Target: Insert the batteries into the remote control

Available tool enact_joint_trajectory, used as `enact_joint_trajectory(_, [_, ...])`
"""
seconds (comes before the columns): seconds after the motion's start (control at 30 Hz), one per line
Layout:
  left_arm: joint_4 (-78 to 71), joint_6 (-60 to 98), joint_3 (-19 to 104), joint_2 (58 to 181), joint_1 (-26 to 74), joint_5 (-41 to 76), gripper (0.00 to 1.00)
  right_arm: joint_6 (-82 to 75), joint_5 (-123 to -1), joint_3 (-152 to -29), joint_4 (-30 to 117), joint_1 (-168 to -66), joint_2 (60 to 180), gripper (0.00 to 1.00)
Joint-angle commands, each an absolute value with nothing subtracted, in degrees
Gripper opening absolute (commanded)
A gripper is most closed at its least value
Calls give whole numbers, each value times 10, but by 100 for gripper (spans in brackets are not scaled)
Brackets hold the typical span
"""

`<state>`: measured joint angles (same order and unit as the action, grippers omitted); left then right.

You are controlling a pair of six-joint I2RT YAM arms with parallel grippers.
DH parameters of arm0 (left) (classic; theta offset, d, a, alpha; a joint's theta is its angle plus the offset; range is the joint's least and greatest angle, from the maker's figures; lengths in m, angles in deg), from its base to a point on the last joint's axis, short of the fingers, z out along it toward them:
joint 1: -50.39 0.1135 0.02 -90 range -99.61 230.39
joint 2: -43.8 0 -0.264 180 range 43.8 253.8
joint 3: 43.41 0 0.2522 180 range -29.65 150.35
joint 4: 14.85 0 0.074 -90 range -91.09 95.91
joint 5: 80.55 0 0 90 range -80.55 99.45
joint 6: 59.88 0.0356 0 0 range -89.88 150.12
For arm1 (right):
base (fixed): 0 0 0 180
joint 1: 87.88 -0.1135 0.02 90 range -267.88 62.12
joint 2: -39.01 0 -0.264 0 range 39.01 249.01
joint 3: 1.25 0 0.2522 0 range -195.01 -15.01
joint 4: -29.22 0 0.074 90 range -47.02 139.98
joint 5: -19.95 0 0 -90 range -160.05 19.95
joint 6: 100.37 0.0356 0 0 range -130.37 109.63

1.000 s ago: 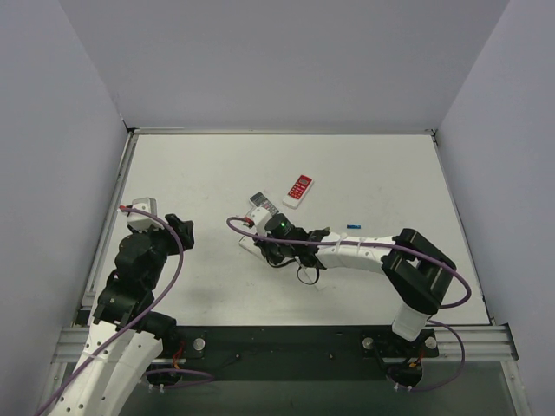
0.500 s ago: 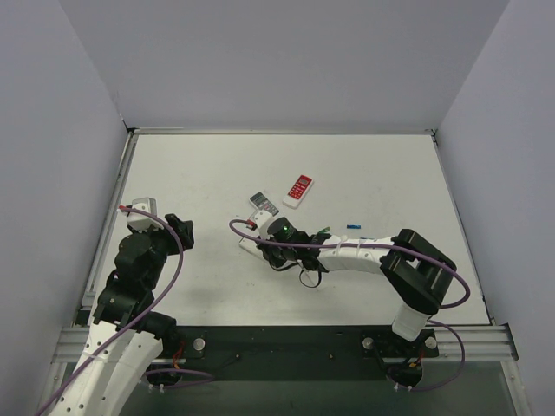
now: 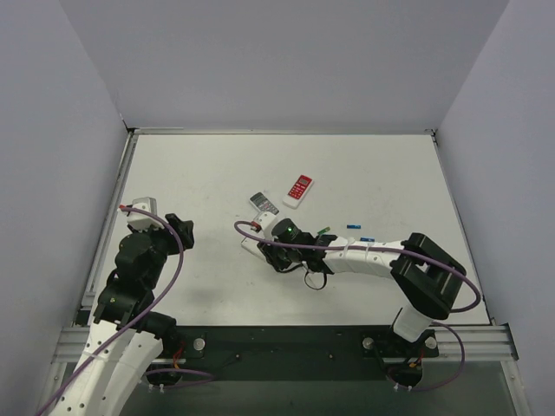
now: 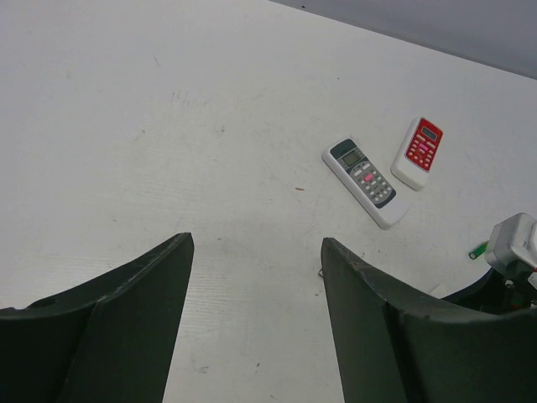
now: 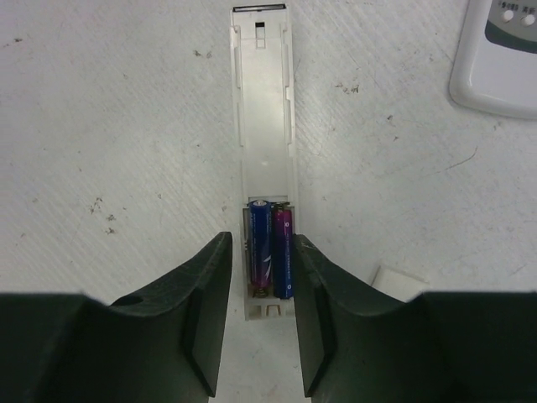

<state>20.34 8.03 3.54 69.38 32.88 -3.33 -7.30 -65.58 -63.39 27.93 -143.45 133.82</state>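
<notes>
Batteries [image 5: 260, 243] look seated: a blue one and a purple one lie side by side at the near end of the white remote [image 5: 264, 126]. It rests back-up and uncovered on the table [image 5: 101, 101], mid-front of the arms. The right gripper [image 5: 263, 269] hovers right over them, jaws a little apart, straddling the pair and not clamped on anything. The left gripper [image 4: 256, 252] sits well off to the side, spread wide and empty. The loading step seems about finished. Next is probably lifting straight off without nudging them, then fetching the small white piece [image 5: 398, 283] just beside, likely the cover.
</notes>
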Motion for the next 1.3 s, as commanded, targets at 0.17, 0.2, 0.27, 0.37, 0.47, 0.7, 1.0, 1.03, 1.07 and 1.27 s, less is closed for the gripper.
enact_joint_trajectory(0.17, [175, 74, 34, 701, 333, -18, 73, -53, -663, -692, 373, -1439, 1270, 34])
enact_joint_trajectory(0.2, [174, 74, 33, 703, 333, -15, 73, -50, -662, -699, 380, -1438, 1270, 33])
enact_joint_trajectory(0.27, [174, 74, 33, 707, 333, -11, 73, -42, -663, -730, 413, -1438, 1284, 30])
enact_joint_trajectory(0.37, [174, 71, 34, 714, 333, -4, 72, -35, -657, -765, 449, -1439, 1313, 24])
enact_joint_trajectory(0.47, [174, 57, 30, 725, 333, 7, 73, -28, -656, -796, 473, -1438, 1344, 21])
enact_joint_trajectory(0.7, [172, -56, 23, 818, 333, 22, 73, -25, -664, -816, 485, -1437, 1390, 17])
enact_joint_trajectory(1.0, [14, -137, -23, 962, 309, 79, 73, -26, -670, -815, 490, -1434, 1408, 13])
enact_joint_trajectory(1.03, [-2, -139, -22, 975, 304, 79, 73, -26, -670, -814, 488, -1434, 1408, 13])
enact_joint_trajectory(1.07, [-3, -143, -23, 1000, 293, 78, 73, -27, -671, -813, 488, -1433, 1408, 12])
enact_joint_trajectory(1.27, [-73, -146, -17, 1091, 248, 56, 73, -27, -669, -814, 481, -1431, 1406, 12])
